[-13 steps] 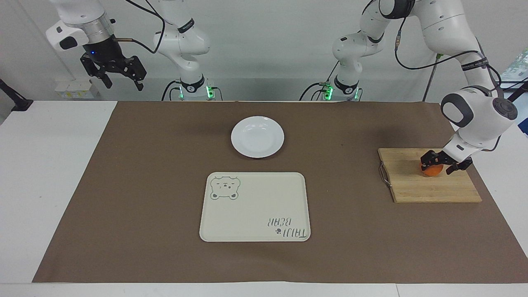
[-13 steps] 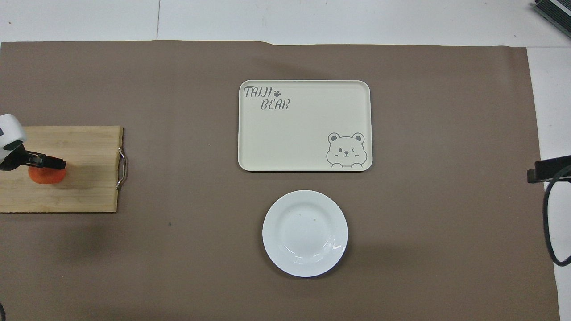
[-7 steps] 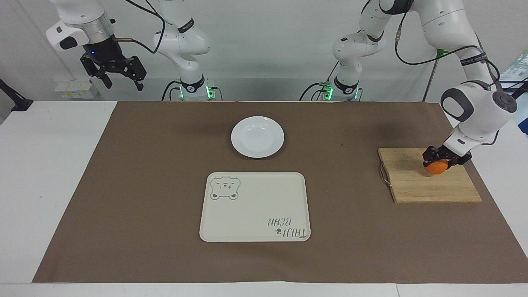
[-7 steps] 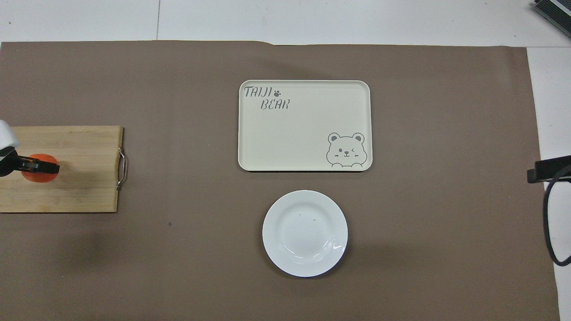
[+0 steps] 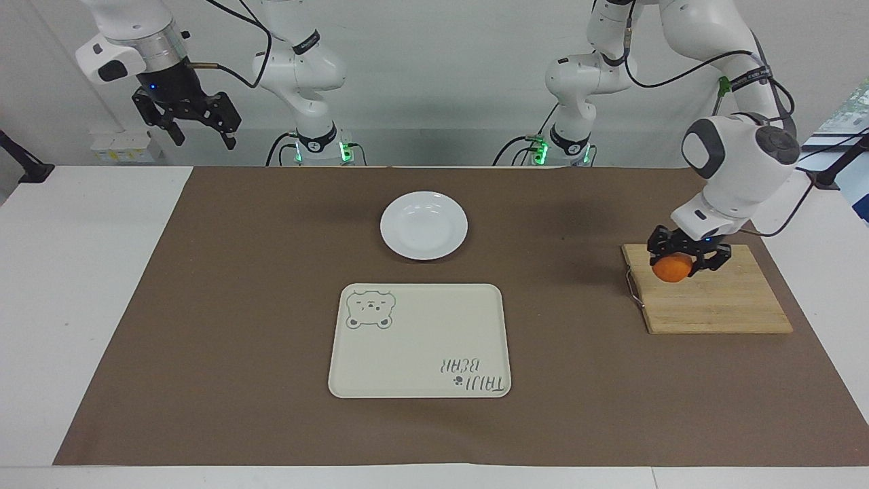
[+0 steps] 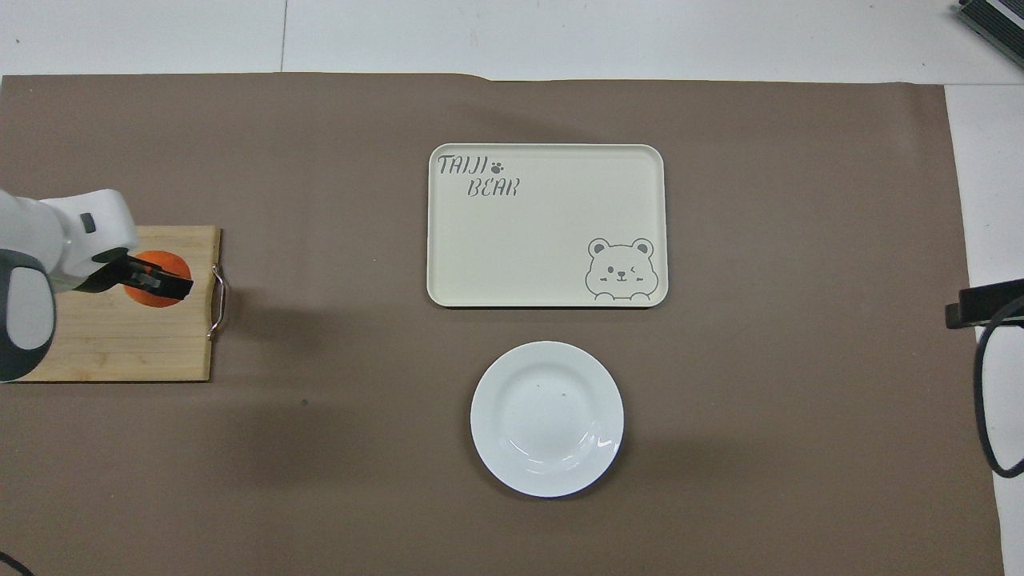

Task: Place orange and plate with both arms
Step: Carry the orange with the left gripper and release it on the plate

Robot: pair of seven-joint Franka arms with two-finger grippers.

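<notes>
My left end effector is clamped on the round orange over the board; tray at three o'clock. My right end effector waits, fingers apart.

Bright-orange orange, white plate

High cam facing robots, steep overhead cam from robots' end – both share tabletop

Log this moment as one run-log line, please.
left hand: shut on orange, lifted over cutting board | right hand: open, waiting raised | plate: empty, untouched | tray: empty
</notes>
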